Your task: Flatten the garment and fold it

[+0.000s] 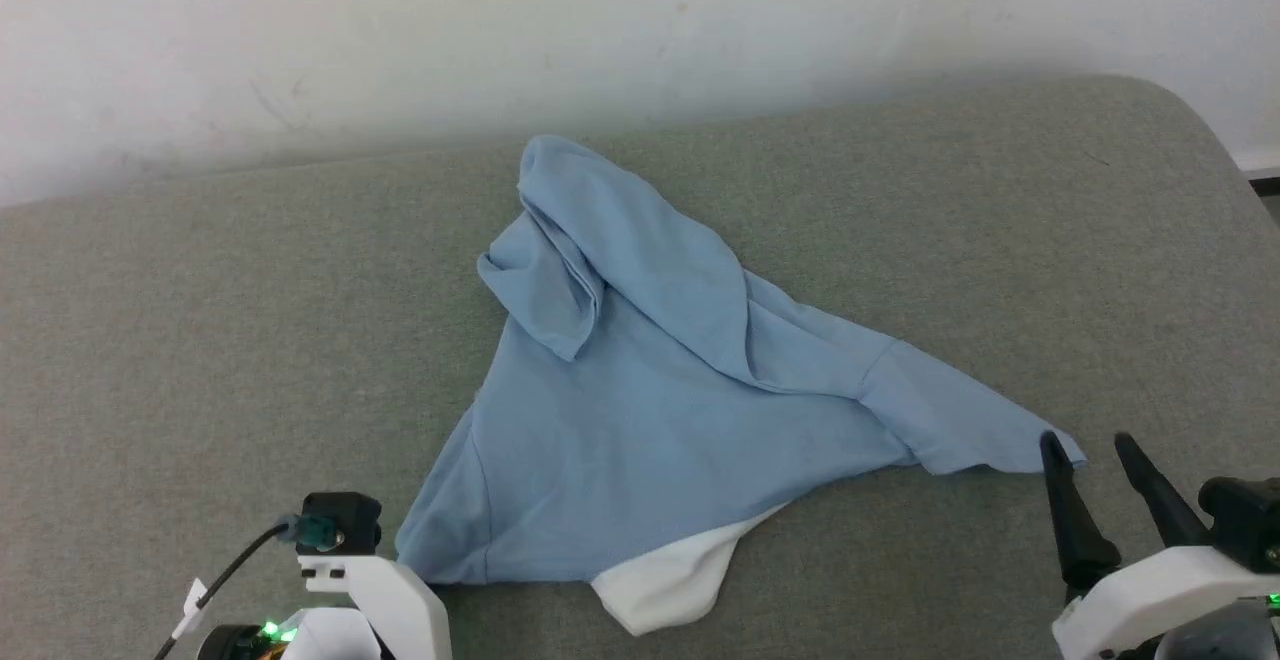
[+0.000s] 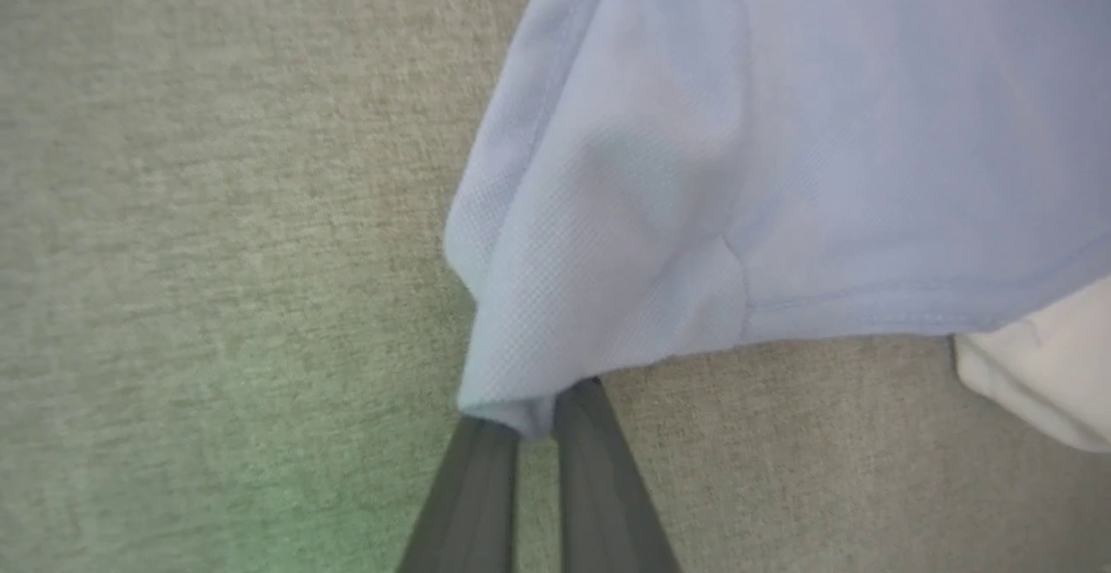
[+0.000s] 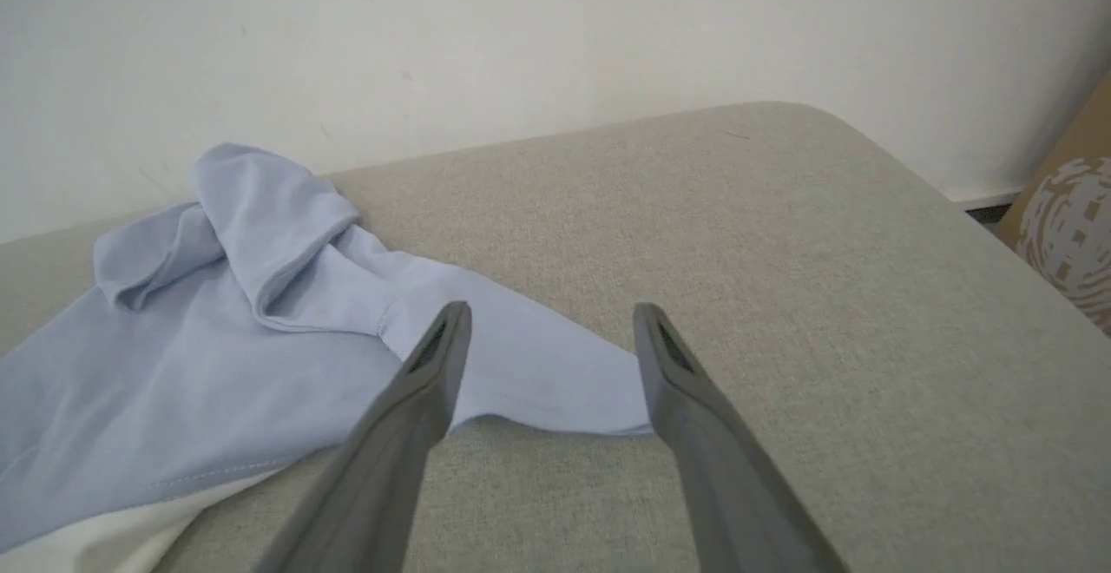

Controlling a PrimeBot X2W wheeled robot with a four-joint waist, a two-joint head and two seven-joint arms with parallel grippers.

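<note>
The left fingers (image 2: pixel 473 503) are pinched shut on the garment's (image 1: pixel 640 400) near-left corner. The right fingers (image 3: pixel 412 417) stand wide apart and hold nothing, with the sleeve tip (image 1: pixel 1060 452) between them. This looks like the flattening step: the right should close on that sleeve, then both pull apart. The garment lies crumpled on the grey cushion (image 1: pixel 200 340).

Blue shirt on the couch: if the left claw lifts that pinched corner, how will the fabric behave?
Probably floppy: the shirt lies in soft folds with a rolled bunch at its far end, so it should drape, not hold shape. Likely light: the thin knit corner at the left claw is crumpled. It may drag rather than slide on the textured couch.
</note>
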